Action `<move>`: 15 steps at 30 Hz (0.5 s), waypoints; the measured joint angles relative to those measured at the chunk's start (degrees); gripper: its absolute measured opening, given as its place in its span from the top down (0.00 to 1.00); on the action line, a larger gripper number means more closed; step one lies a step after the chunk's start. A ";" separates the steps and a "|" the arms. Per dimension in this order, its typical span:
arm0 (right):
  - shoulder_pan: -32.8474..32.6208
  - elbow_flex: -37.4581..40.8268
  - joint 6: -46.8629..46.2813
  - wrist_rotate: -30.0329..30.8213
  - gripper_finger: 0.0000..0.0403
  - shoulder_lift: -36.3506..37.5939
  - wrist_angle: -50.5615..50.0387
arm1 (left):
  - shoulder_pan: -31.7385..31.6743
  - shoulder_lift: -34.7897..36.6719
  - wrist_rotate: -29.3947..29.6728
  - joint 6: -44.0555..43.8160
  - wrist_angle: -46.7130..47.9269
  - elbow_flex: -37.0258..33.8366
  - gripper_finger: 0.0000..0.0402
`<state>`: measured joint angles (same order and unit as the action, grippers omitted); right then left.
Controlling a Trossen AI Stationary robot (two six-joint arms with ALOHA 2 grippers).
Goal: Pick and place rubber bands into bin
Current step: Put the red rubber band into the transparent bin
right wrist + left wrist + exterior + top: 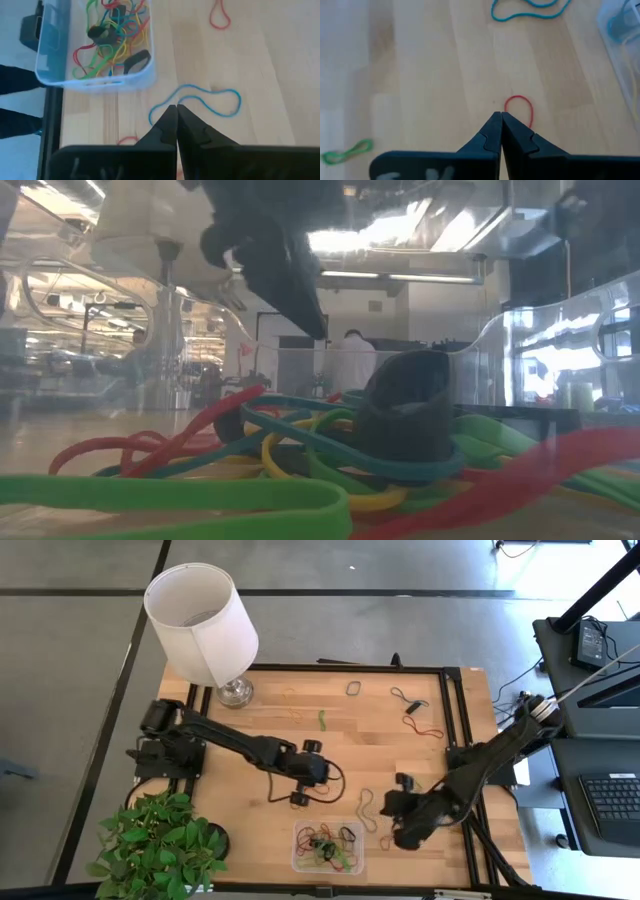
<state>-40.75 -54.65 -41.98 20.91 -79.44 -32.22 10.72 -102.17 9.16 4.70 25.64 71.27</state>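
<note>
The clear bin [300, 862] stands at the table's near edge and holds a tangle of red, green, yellow and black rubber bands [107, 35]. My left gripper [500, 116] is shut just beyond the bin's far side [298, 798], its tips right beside a small red band [520, 107] that lies flat on the wood. My right gripper [176, 107] is shut to the right of the bin [392, 812], its tips over a long blue band [210, 102] lying flat on the table. My left gripper's shut tips stand at the near end of the red band's loop [507, 102]; I cannot tell whether they touch it. My right gripper's shut tips stand at the blue band's narrow end [165, 102]; I cannot tell whether they touch it.
A lamp [205, 625] stands at the far left and a potted plant [160, 845] at the near left corner. Loose bands lie across the far half: green [322, 720], grey [354, 689], black [405, 698], red [420, 727]. A black frame [450, 710] edges the table.
</note>
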 joint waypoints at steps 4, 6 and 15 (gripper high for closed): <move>-1.00 6.47 -1.63 -0.01 0.99 6.87 0.17 | -0.04 -4.80 -0.53 -3.31 6.22 5.97 0.93; -1.57 8.83 -1.49 0.02 0.99 9.90 0.28 | -0.07 -6.85 -0.53 -4.70 9.73 8.60 0.88; -2.27 17.70 -2.06 0.01 0.99 18.48 -0.15 | 0.19 -11.34 -4.95 -13.05 15.81 12.30 0.66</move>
<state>-43.03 -36.95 -44.04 20.92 -60.96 -32.37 10.91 -113.51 4.22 -8.35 41.45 83.57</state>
